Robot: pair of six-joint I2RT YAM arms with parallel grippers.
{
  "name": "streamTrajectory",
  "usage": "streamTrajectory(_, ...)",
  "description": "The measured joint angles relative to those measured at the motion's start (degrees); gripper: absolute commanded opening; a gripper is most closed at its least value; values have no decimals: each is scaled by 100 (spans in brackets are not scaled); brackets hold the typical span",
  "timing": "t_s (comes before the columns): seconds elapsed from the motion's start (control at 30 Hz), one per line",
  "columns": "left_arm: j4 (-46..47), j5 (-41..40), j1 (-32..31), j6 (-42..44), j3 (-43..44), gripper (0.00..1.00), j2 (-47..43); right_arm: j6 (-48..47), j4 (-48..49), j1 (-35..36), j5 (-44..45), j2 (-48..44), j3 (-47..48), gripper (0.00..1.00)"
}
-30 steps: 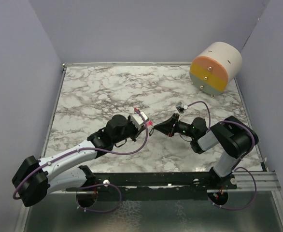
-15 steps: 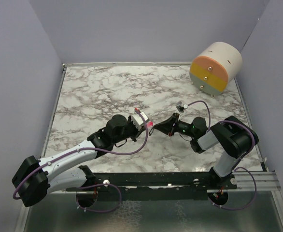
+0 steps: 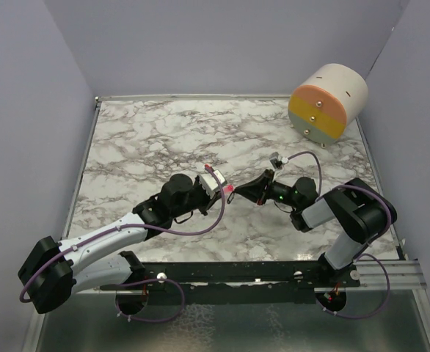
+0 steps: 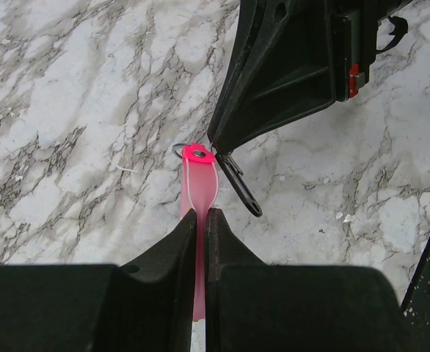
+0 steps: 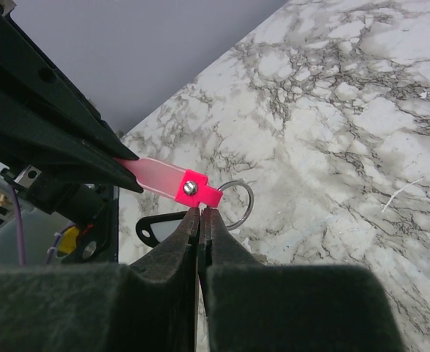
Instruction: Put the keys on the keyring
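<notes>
— Marble-patterned desk [image 3: 149,139], grey walls round it, and both arms meet over its middle, a little toward the near edge. What's moved?

— Very little. Over the last second the right arm [image 3: 347,209] has swung its elbow slightly toward the right edge and turned its wrist a touch. The left arm hasn't budged.

— And the grips?

— The left fingers [image 4: 175,242] are clamped on the keyring [image 4: 200,183], pinching the pink strip partway along, so its metal ring [image 5: 235,205] sticks out free at the far end. The right fingers [image 5: 178,246] are pressed together on the key [image 5: 160,229]. Its black head hangs to one side of them, just under the strip.

— Is the key on the ring?

— Can't tell. From the left wrist, the key's thin end sits right by the strip's end block and the ring, but whether it's through the wire is too fine to see.

— So what does the shift mean?

— My guess is that the right arm is re-angling the key to work it onto the ring. That's the threading stage, not finished, and the tiny key slipping is the risk.
</notes>
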Motion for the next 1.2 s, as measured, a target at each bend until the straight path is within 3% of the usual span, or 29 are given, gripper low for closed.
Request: streamTrajectory(1.2, 28, 120, 0, -2, -42, 0, -356, 129, 2, -122, 142, 186, -94, 1)
